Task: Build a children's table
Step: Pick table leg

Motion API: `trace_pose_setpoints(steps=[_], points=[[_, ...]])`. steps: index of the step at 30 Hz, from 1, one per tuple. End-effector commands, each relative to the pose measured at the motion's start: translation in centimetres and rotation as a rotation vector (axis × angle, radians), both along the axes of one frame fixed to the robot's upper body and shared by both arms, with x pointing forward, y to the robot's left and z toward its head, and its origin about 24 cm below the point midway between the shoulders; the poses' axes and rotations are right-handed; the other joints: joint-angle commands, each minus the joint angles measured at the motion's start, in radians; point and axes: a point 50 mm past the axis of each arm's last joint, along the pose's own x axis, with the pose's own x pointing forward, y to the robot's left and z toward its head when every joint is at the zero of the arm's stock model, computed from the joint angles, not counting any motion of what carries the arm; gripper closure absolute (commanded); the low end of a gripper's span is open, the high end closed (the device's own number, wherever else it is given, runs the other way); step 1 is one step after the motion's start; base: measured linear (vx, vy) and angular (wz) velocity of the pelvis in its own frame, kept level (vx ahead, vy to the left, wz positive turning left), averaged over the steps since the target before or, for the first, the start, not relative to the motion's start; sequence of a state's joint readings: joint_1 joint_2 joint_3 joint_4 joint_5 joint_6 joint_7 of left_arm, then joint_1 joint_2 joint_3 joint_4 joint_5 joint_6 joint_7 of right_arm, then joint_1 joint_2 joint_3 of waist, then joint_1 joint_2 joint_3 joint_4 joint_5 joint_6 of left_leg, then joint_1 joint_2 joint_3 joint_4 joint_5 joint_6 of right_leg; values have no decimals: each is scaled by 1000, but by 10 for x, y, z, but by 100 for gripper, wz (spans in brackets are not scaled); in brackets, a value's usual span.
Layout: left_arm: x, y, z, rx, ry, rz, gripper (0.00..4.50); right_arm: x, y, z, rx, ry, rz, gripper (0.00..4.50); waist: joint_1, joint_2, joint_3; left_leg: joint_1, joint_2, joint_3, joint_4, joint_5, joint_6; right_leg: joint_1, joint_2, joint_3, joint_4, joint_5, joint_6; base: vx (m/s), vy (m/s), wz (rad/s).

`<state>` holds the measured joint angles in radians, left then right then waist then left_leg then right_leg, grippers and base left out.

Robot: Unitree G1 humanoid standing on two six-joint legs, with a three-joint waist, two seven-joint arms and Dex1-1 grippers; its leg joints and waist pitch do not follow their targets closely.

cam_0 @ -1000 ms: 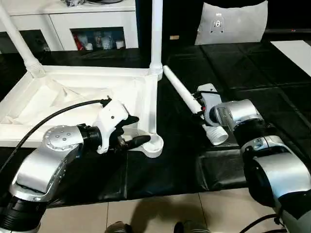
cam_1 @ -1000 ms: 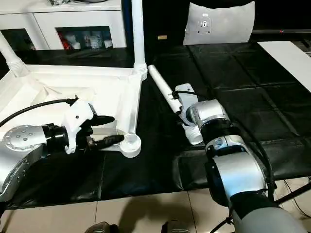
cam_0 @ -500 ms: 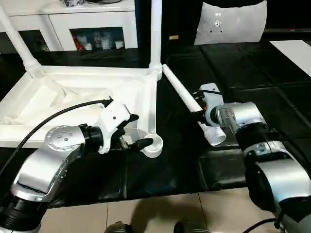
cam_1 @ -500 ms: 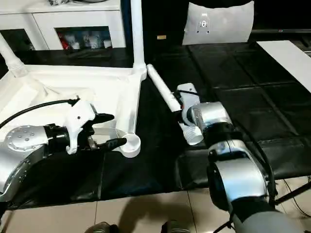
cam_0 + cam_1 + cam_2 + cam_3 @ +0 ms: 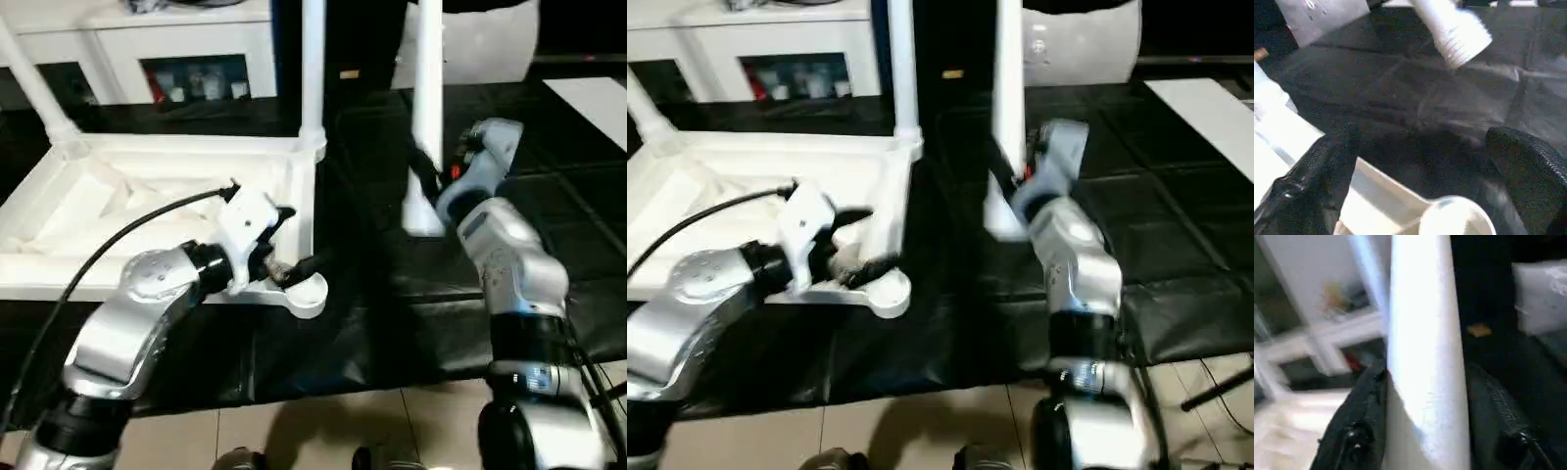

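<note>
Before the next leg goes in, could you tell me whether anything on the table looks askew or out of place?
The far-left fitted leg leans outward, while the other fitted leg stands upright. The near corner socket holds no leg.

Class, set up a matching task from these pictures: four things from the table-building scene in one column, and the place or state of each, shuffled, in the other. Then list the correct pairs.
Things
1. left pincer
2. right pincer
3. third leg
4. near corner socket

States
A. upright, lifted off the black cover
B. open, beside the tabletop's near corner
C. round, with no leg in it
D. closed on a white leg

Pairs: 1-B, 2-D, 3-A, 4-C
</note>
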<state>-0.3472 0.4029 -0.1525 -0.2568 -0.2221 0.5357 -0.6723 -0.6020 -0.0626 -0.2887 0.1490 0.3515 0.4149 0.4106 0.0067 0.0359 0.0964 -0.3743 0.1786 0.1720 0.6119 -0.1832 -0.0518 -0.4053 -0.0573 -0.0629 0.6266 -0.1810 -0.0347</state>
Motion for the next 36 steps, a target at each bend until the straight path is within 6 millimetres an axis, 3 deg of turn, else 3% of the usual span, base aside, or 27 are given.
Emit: trace_pose_setpoints(steps=[1,6,8,9,14,21,25,26,28,32,36], points=[[3,5,3,-22,-9,30,0,-16,8,3,34,-66,153,267,5,9,-83,10,36,-15,-68,-204,29,57,-64,49,-89,-250,-169,0,0,0],[3,8,1,-13,-9,33,0,-40,24,-8,-46,-82,405,267,5,9,-80,7,35,-18,-69,-214,30,56,-65,47,-95,-301,-163,0,0,0],[3,9,1,-12,-10,36,0,-42,24,-10,-73,-80,412,267,5,8,-79,8,35,-19,-70,-225,25,54,-67,47,-97,-331,-157,0,0,0],[3,10,0,-10,-11,41,0,-37,20,-13,-119,-68,352,267,4,3,-81,9,35,-18,-69,-223,24,53,-66,47,-98,-337,-155,0,0,0],[4,11,0,-8,-15,50,0,-22,6,-12,-218,-93,92,267,4,3,-82,10,33,-17,-68,-205,-2,47,-69,48,-95,-343,-153,0,0,0],[12,7,3,-33,-56,119,0,-15,0,-7,-297,-140,-163,267,2,4,-88,6,33,-14,-65,-162,12,52,-65,51,-86,-241,-166,0,0,0],[19,7,6,-56,-79,178,0,-13,-3,-7,-275,-151,-252,267,0,3,-87,5,31,-12,-64,-169,17,53,-65,50,-87,-243,-167,0,0,0],[22,6,9,-95,-86,206,0,-14,-1,-11,-273,-149,-243,267,0,-10,-92,5,31,-11,-63,-169,18,57,-65,50,-88,-250,-161,0,0,0],[28,2,18,-213,-78,229,0,-18,6,-18,-234,-144,-141,267,2,-2,-91,5,30,-11,-60,-166,24,57,-66,50,-88,-249,-162,0,0,0],[26,-8,27,-405,-15,152,0,-30,21,-23,-74,-130,119,267,5,-7,-93,-3,32,-13,-60,-155,63,64,-67,48,-86,-211,-182,0,0,0],[19,-19,32,-561,92,4,0,-42,28,-28,34,-88,356,267,8,-8,-93,-1,33,-12,-58,-137,80,63,-66,47,-85,-195,-203,0,0,0]])
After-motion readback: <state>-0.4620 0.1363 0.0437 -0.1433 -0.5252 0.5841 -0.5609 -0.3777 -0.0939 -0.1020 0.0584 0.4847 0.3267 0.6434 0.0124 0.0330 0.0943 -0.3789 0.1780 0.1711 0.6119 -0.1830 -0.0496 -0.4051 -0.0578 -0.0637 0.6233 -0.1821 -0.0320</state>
